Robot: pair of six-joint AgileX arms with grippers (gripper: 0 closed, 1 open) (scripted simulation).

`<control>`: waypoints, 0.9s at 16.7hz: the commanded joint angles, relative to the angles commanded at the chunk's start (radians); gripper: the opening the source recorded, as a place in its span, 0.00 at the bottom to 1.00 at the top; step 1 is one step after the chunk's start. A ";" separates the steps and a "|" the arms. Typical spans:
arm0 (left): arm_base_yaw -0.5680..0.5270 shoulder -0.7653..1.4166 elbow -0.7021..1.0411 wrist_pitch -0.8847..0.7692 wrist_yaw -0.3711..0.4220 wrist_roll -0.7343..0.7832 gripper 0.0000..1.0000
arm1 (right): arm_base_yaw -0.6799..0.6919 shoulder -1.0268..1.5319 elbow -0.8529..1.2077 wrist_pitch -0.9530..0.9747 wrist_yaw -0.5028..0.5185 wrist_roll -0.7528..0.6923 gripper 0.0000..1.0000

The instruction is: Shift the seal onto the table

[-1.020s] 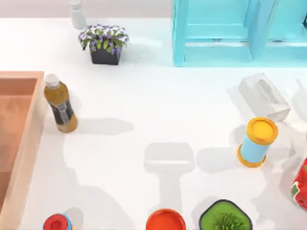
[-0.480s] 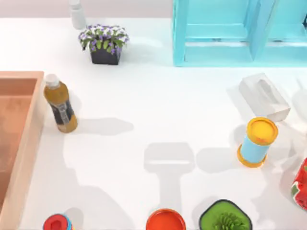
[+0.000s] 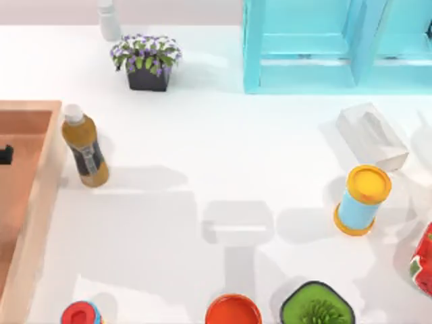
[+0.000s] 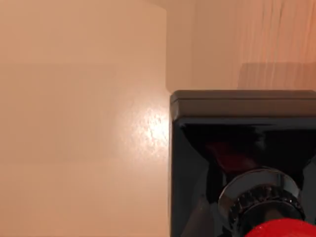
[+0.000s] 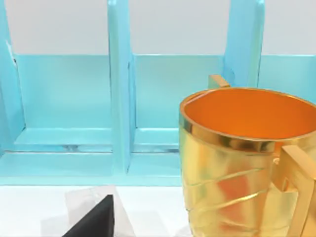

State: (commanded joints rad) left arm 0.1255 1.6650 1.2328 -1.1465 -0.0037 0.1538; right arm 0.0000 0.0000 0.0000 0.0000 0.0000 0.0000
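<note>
Station check, both arms.

Left arm: it works at the table's left side, over the wooden tray (image 3: 47,175). The left wrist view looks closely at the seal (image 4: 232,148). Its black block is over the tray's floor, beside a raised wall, with a metal collar and the red knob (image 4: 279,229) turned toward the camera. The seal is over the tray, not on the table (image 3: 202,135). In the top view a small dark shape (image 3: 5,154) sits inside the tray at the picture's left edge. I cannot tell whether it is my left gripper or the seal. I cannot tell whether my left gripper is spread or pinching.

Right arm: it is parked at the right. Its wrist view faces the blue shelf (image 5: 118,108), with a gold mug (image 5: 242,163) near the camera. A dark wedge (image 5: 96,219) shows at the lower edge. I cannot tell my right gripper's state.

On the table, a tea bottle (image 3: 84,152) stands just beside the tray's right rim. A yellow-lidded can (image 3: 362,200) stands well apart at the right.
</note>
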 joint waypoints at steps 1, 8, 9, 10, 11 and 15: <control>-0.055 -0.010 0.046 -0.069 0.000 -0.056 0.00 | 0.000 0.000 0.000 0.000 0.000 0.000 1.00; -0.332 -0.093 0.273 -0.361 0.000 -0.338 0.00 | 0.000 0.000 0.000 0.000 0.000 0.000 1.00; -0.334 -0.095 0.275 -0.363 0.000 -0.341 0.00 | 0.000 0.000 0.000 0.000 0.000 0.000 1.00; -0.334 -0.095 0.275 -0.363 0.000 -0.341 0.00 | 0.000 0.000 0.000 0.000 0.000 0.000 1.00; -0.334 -0.095 0.275 -0.363 0.000 -0.341 0.00 | 0.000 0.000 0.000 0.000 0.000 0.000 1.00; -0.364 -0.052 0.304 -0.344 0.001 -0.372 0.00 | 0.000 0.000 0.000 0.000 0.000 0.000 1.00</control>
State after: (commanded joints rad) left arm -0.2389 1.6132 1.5364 -1.4907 -0.0028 -0.2181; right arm 0.0000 0.0000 0.0000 0.0000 0.0000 0.0000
